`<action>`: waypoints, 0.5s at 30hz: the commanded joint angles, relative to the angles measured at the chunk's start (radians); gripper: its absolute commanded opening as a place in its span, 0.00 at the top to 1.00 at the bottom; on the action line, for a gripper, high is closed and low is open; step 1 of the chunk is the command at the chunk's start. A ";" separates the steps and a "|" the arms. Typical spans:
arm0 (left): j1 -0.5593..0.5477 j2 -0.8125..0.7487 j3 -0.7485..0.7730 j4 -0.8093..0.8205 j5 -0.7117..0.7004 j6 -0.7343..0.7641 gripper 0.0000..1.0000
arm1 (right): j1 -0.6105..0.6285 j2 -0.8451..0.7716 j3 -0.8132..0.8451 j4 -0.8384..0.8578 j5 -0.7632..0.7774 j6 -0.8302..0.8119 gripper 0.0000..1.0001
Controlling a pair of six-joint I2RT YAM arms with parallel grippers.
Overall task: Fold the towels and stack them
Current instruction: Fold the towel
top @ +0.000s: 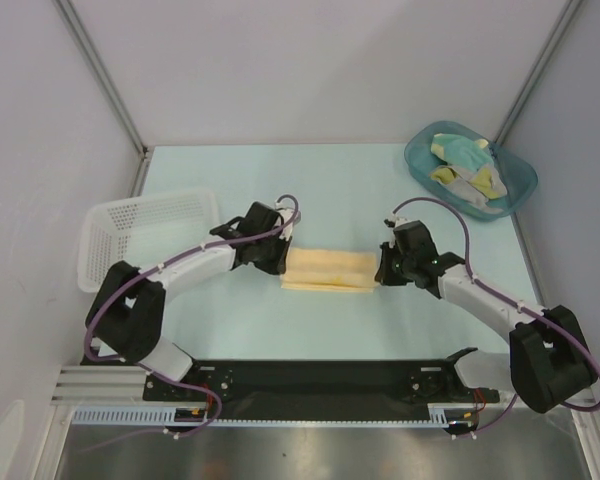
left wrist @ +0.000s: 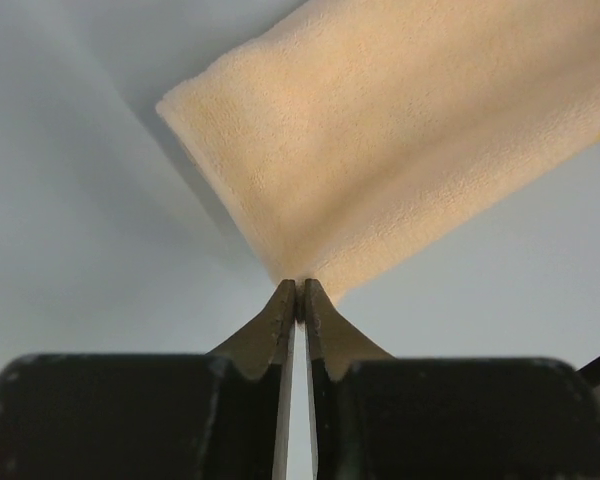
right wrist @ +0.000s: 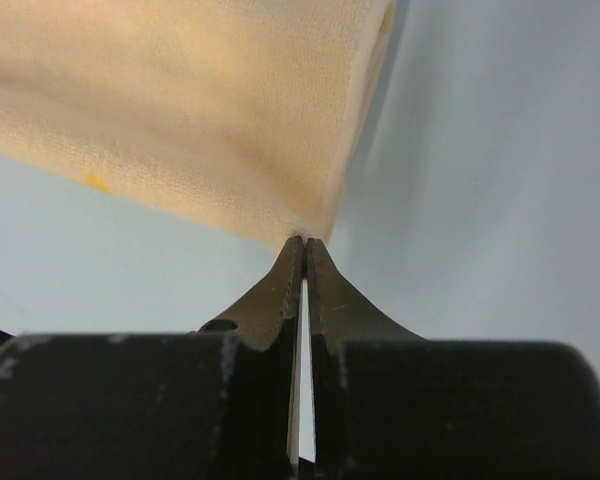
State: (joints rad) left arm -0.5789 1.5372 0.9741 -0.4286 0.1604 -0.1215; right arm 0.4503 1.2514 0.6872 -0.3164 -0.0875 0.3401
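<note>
Teal tub (top: 418,165) back right has a few crumpled towels (top: 465,165), white mesh basket (top: 150,225) sits left. My left gripper (left wrist: 298,290) and right gripper (right wrist: 305,245) each pinch the yellow towel (top: 328,268).

Soft white light is falling from overhead, keeping the pale counter (top: 330,190) evenly bright. The folded towel (top: 327,270) is throwing only a thin, faint shadow along its near edge. Up close through the wrist cameras, the towel's nap is showing fairly sharp, a soft grey shadow is spreading on the counter beside it, and the dark jaws just before the towel are blurring out of focus.
</note>
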 commanded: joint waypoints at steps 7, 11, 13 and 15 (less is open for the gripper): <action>-0.062 -0.071 0.018 -0.073 -0.157 -0.047 0.65 | 0.008 -0.032 0.041 -0.091 0.058 0.062 0.74; -0.064 -0.118 0.075 -0.102 -0.205 -0.099 0.56 | 0.008 -0.044 0.089 -0.156 0.065 0.117 0.71; -0.068 -0.141 0.080 -0.070 -0.168 -0.125 0.55 | 0.010 -0.040 0.101 -0.153 0.054 0.146 0.71; -0.075 -0.152 0.052 0.003 -0.075 -0.164 0.55 | 0.011 -0.026 0.094 -0.084 -0.015 0.166 0.72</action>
State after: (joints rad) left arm -0.6376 1.4364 1.0065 -0.5068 0.0124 -0.2108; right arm 0.4557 1.2373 0.7460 -0.4400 -0.0475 0.4465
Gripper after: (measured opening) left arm 0.450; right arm 0.284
